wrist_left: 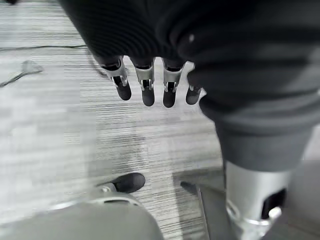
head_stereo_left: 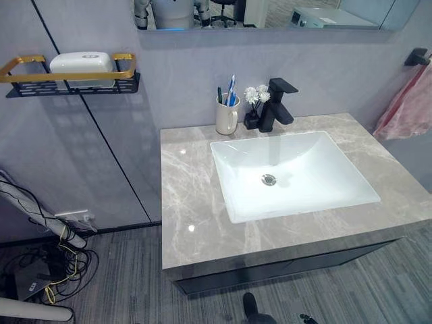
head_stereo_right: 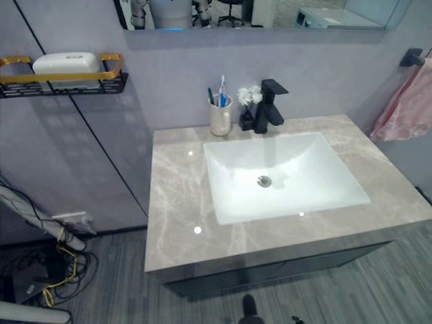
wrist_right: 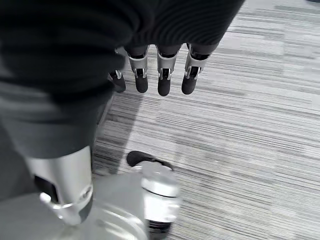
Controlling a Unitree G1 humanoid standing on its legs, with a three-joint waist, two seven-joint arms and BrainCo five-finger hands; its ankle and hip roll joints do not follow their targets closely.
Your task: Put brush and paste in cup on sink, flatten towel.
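A cream cup (head_stereo_left: 227, 116) stands at the back of the grey marble counter (head_stereo_left: 189, 202), left of the black tap (head_stereo_left: 276, 104). A toothbrush (head_stereo_left: 231, 90) and a blue paste tube stand upright in the cup. A pink towel (head_stereo_left: 409, 104) hangs bunched from a black wall hook at the far right. My left hand (wrist_left: 145, 82) hangs over the striped floor, fingers straight and holding nothing. My right hand (wrist_right: 160, 75) hangs the same way, fingers relaxed and holding nothing.
The white basin (head_stereo_left: 290, 172) is sunk into the counter. A small vase of white flowers (head_stereo_left: 254, 101) stands between cup and tap. A gold-and-black wall shelf (head_stereo_left: 74, 79) with a white box sits at upper left. Cables and a power strip (head_stereo_left: 47, 270) lie on the floor at left.
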